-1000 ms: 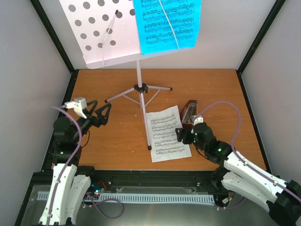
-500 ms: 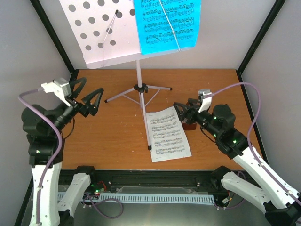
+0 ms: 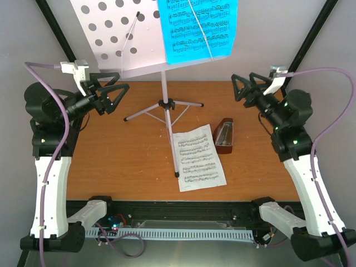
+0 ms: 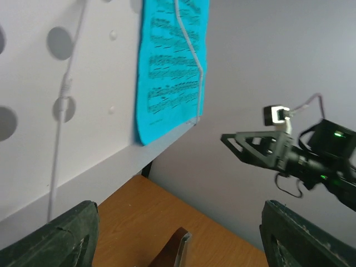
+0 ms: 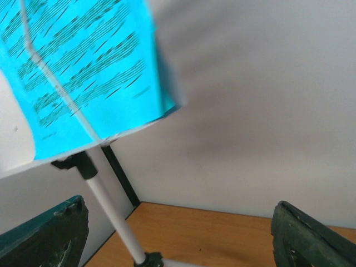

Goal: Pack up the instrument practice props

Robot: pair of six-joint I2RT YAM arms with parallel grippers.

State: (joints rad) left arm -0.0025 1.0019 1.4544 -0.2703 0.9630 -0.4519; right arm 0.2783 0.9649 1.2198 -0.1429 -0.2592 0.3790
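**Blue sheet sits up on the stand, nearer your right arm**

Take the music stand (image 3: 164,89) as your reference. The blue sheet (image 3: 197,28) lies on the right half of its tilted desk (image 3: 117,39), long axis running up the slope, lower edge on the lip. A thin wire arm (image 3: 201,33) crosses the sheet.

Your right gripper (image 3: 242,79) hangs just off the desk's right edge, below the lip, fingers spread and pointing in at the stand. Your left gripper (image 3: 118,84) sits under the desk's lower left corner, also spread, with nothing in it. The blue sheet lies up and to the left of the right gripper, so I judge that arm the closer one.

The white sheet (image 3: 198,158) lies flat on the table (image 3: 128,161) at the foot of the stand, and the metronome (image 3: 225,135) is just to its right.

The overhead view cuts off the top of the desk and the blue sheet. You cannot tell whether the wire pins the sheet or only lies over it. The metronome's clear cover is hard to make out. No box or bag to pack into is in view.
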